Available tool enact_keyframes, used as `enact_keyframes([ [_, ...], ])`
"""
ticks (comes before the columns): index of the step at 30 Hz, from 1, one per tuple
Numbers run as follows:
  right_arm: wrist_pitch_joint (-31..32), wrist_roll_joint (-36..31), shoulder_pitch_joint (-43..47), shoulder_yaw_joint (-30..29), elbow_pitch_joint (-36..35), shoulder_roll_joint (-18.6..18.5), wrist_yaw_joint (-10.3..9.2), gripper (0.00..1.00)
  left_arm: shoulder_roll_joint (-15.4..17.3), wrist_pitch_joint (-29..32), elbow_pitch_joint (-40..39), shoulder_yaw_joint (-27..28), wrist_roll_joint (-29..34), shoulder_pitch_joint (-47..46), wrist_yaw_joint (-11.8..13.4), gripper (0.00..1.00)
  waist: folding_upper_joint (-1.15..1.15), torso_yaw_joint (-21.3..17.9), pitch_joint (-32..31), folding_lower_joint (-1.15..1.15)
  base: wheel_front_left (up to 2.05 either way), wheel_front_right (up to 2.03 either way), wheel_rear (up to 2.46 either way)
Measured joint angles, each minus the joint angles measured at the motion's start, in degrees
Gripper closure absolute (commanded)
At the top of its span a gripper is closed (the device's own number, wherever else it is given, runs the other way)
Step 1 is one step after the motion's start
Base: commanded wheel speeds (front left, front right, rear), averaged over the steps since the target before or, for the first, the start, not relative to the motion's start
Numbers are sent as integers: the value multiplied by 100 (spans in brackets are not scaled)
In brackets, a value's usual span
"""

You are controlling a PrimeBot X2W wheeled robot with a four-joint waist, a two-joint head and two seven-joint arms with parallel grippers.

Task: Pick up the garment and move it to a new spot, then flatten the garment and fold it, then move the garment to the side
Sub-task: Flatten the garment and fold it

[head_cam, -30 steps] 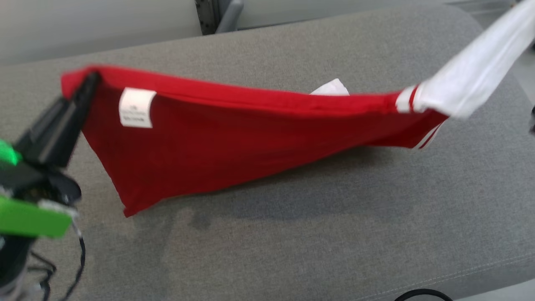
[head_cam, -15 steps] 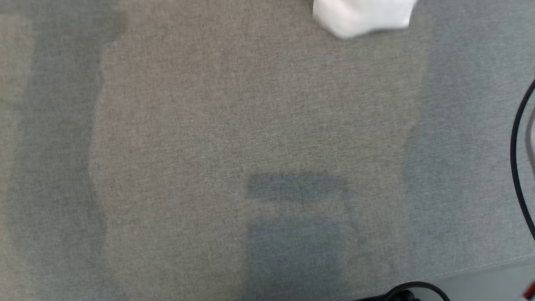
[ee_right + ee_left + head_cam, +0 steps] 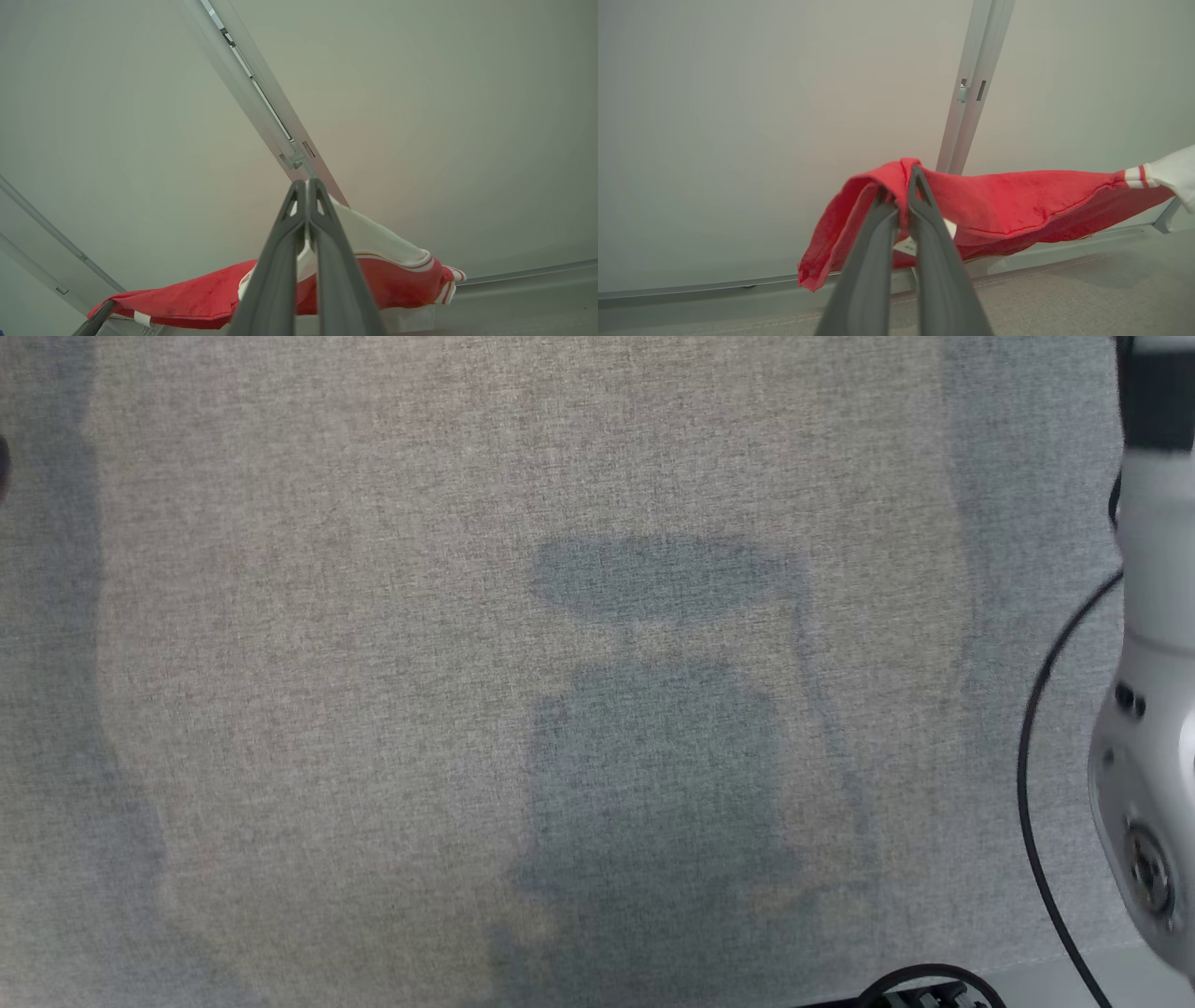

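Observation:
The garment [image 3: 1017, 200] hangs in the air, stretched between my two grippers above the grey upholstered surface [image 3: 1064, 298]. In the left wrist view my left gripper [image 3: 901, 184] is shut on a bunched red edge, and the cloth runs right to a white sleeve [image 3: 1171, 172] with striped trim. In the right wrist view my right gripper [image 3: 307, 184] is shut on the white sleeve [image 3: 369, 238]. From there the red body [image 3: 196, 298] sags to the lower left, where its small white label [image 3: 142, 318] shows beside the other gripper's dark finger [image 3: 96, 319].
The head view looks straight down on the grey surface [image 3: 327, 663], with a broad shadow [image 3: 653, 756] in its middle. My right arm's pale forearm [image 3: 1153, 709] and a black cable [image 3: 1036, 756] run along the right edge. A pale wall with a metal post [image 3: 971, 93] stands behind.
In the head view my arms have moved, so the stretched garment and left gripper seen a second ago have passed out the top. The pale forearm has entered at the right.

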Motion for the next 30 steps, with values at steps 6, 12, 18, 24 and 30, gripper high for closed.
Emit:
enact_keyframes([
  [6,-43,1042,2367,235,-1245,-553,-1,100,517,-137,-748,-372,-548,1628,-8,100,0,-28,-244,-1,0,0,0],
  [12,-27,1755,5615,257,-2705,-1047,-1,100,870,-201,-2141,-189,-790,4415,269,100,0,-66,-1008,-2,0,0,0],
  [18,-109,2181,7754,116,-3316,-1146,-1,100,901,-208,-3452,-219,-734,6916,1017,100,0,-153,-1893,-3,0,0,0],
  [24,-344,2625,9605,32,-3562,-1314,-1,100,657,-209,-4455,-224,-994,8709,1552,100,0,-227,-2660,-3,0,0,0],
  [30,-577,2882,9768,69,-3556,-1466,-1,100,659,114,-4846,-376,-1171,8996,1716,100,0,-285,-3045,-3,0,0,0],
])
